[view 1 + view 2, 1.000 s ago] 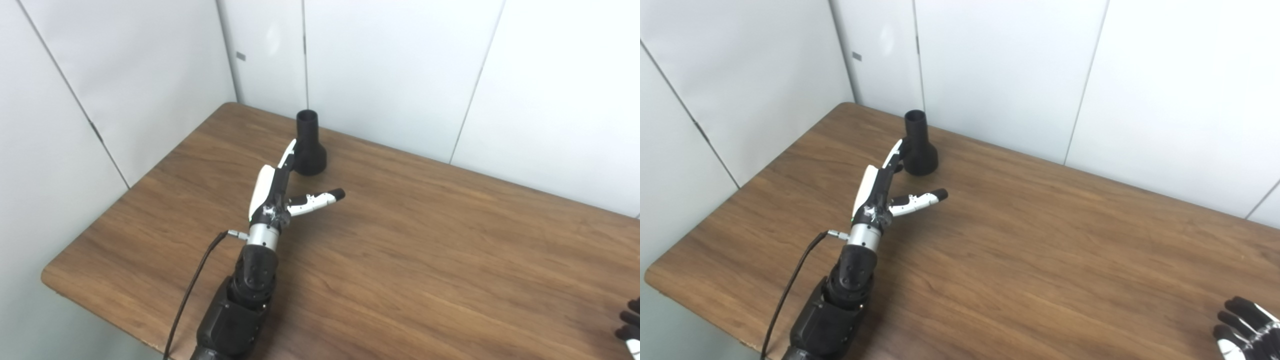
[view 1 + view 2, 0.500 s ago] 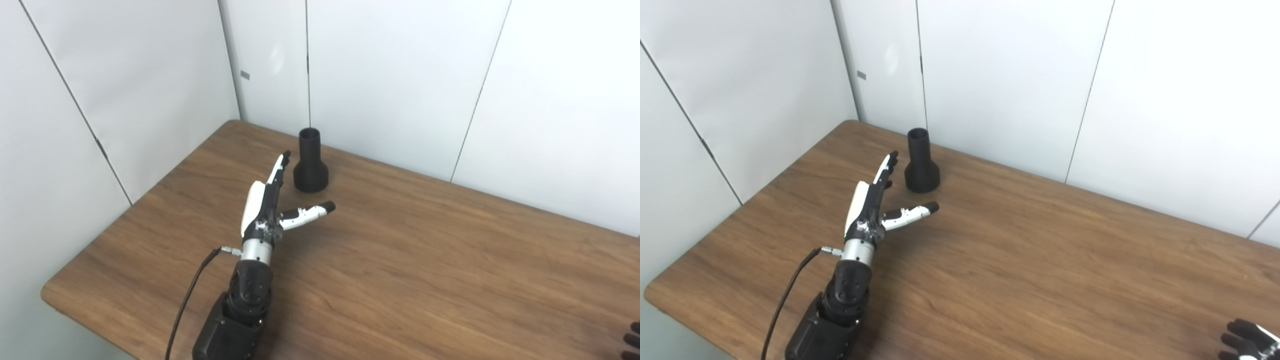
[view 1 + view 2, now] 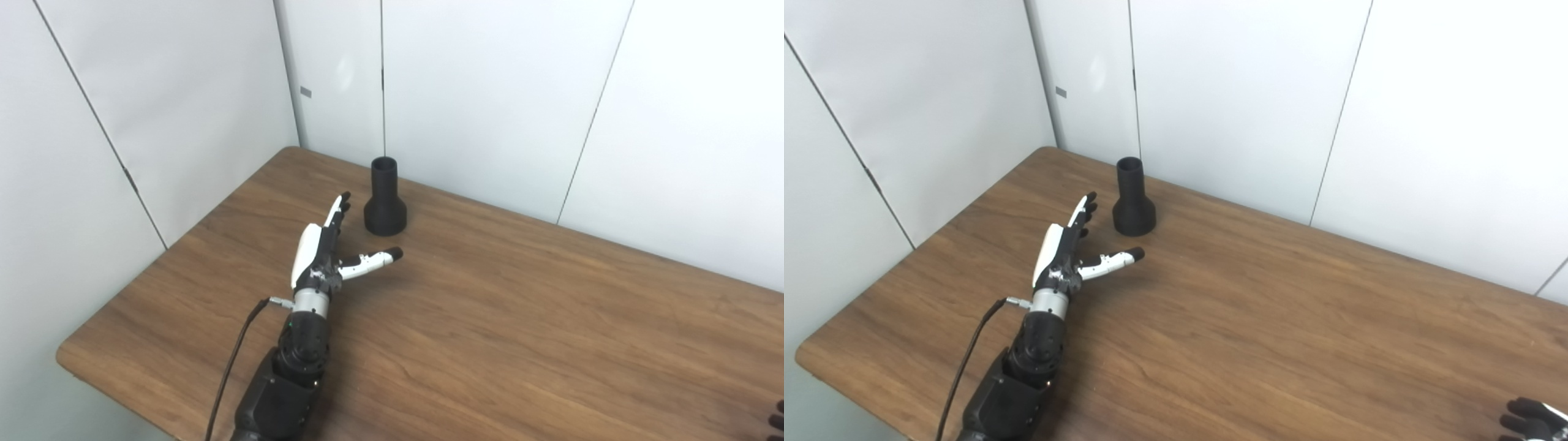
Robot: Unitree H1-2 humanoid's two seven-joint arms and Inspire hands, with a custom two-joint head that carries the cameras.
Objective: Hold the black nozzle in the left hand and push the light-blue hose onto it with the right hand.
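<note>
The black nozzle (image 3: pixel 384 201) stands upright on its wide base near the table's far left corner, narrow mouth up. My left hand (image 3: pixel 323 246) lies open just short of it, on its left and nearer side. The fingers (image 3: pixel 337 208) reach toward the base without touching, and the thumb (image 3: pixel 373 260) is spread to the right. Nothing is in that hand. Of my right hand (image 3: pixel 1528 418), only the dark fingers and a bit of white show at the bottom right corner, so its state is unclear. No light-blue hose is in either view.
The brown wooden table (image 3: pixel 520 318) is closed in by white wall panels (image 3: pixel 490 92) close behind the nozzle and along the left side. A black cable (image 3: pixel 236 361) hangs from my left wrist over the table's near left edge (image 3: pixel 110 380).
The camera has tilted up, so the whole picture sits lower. My left hand has drawn back slightly: its fingers overlapped the nozzle before and now stand apart from it. The right hand shows less.
</note>
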